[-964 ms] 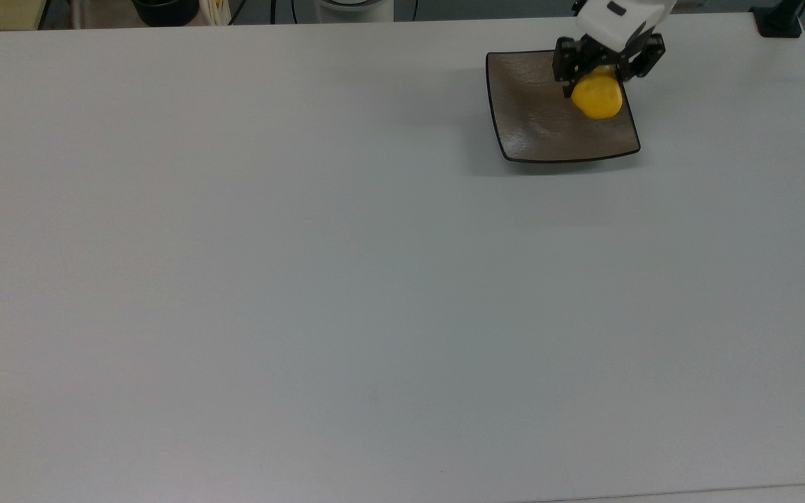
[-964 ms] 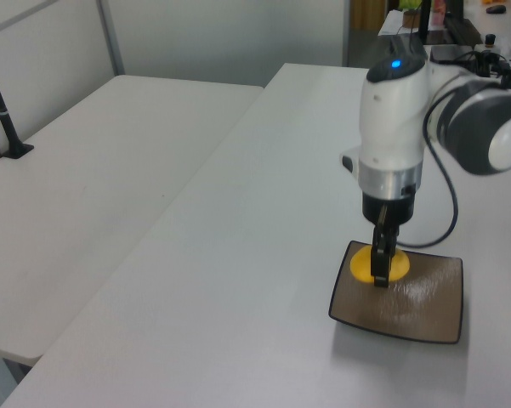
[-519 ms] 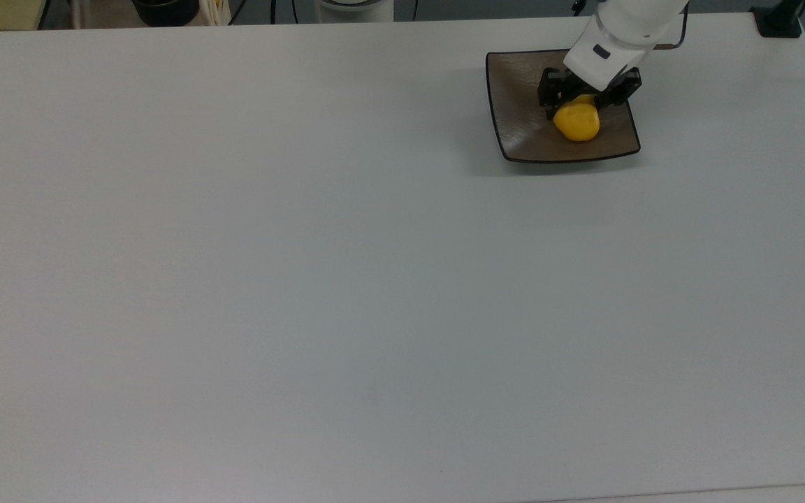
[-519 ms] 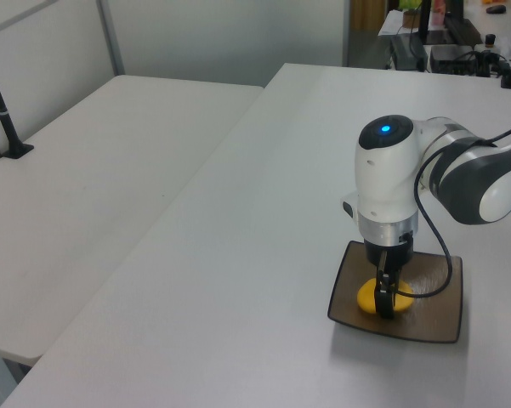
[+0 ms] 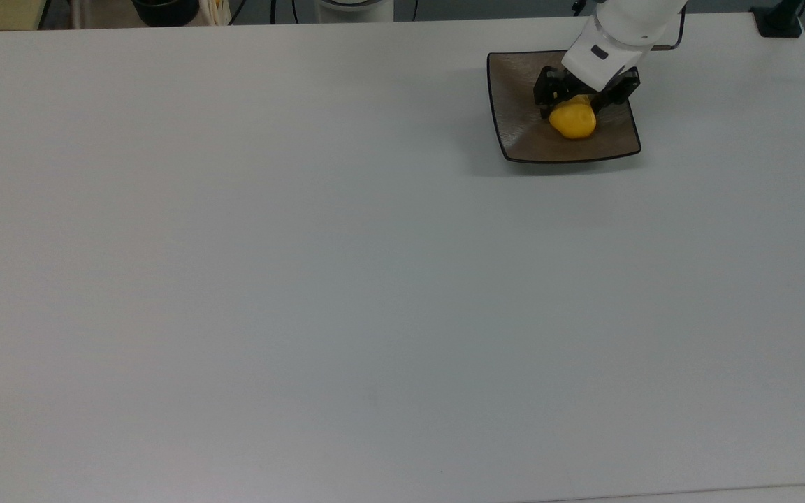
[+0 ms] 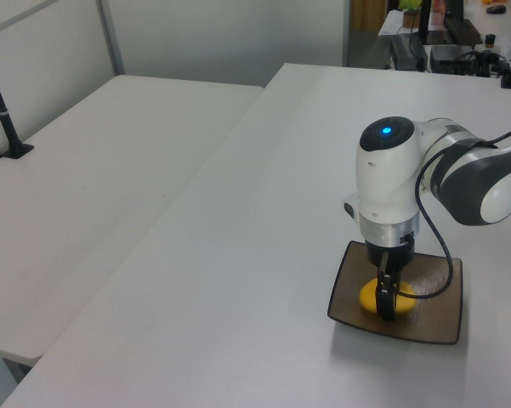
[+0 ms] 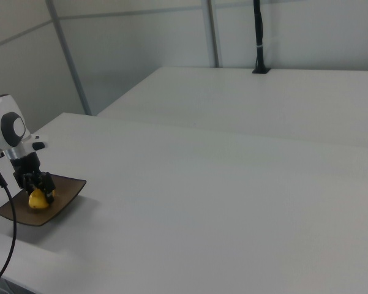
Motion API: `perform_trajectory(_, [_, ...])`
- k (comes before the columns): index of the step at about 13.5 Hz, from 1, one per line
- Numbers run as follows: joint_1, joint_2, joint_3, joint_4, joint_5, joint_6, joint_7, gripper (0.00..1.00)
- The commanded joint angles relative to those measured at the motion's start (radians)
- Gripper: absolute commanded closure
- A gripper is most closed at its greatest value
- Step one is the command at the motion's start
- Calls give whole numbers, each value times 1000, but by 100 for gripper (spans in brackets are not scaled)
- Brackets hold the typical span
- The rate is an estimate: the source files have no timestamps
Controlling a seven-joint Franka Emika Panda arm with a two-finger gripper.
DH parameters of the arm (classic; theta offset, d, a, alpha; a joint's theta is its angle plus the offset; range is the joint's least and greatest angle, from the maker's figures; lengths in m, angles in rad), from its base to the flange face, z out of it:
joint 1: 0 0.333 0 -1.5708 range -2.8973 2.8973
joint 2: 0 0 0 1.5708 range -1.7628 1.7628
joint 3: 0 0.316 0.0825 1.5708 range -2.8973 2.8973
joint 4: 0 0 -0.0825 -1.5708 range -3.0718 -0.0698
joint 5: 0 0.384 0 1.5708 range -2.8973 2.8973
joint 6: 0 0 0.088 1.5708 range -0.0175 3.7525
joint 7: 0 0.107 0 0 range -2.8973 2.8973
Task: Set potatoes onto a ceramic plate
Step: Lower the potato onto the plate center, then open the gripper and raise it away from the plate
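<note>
From where I'm driving, the potato (image 5: 572,121) is down inside the square plate (image 5: 514,126), sitting a bit toward the top view's lower right of the middle. The pincer (image 5: 579,98) is right on top of it, 2 fingers straddling the far end and letting go of the potato as far as I can judge. So it's straight below the pincer; I'd finish letting go and lift up. The counter (image 5: 305,279) around the plate is plain white.
</note>
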Motion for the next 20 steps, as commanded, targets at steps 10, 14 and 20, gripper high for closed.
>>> perform_trajectory(10, [-83, -268, -9, 10, 9, -162, 28, 0])
perform_trajectory(14, [-147, -382, -115, 146, 76, -414, -33, 0])
perform_trajectory(20, [-302, -432, -163, 150, 119, -433, -312, 0])
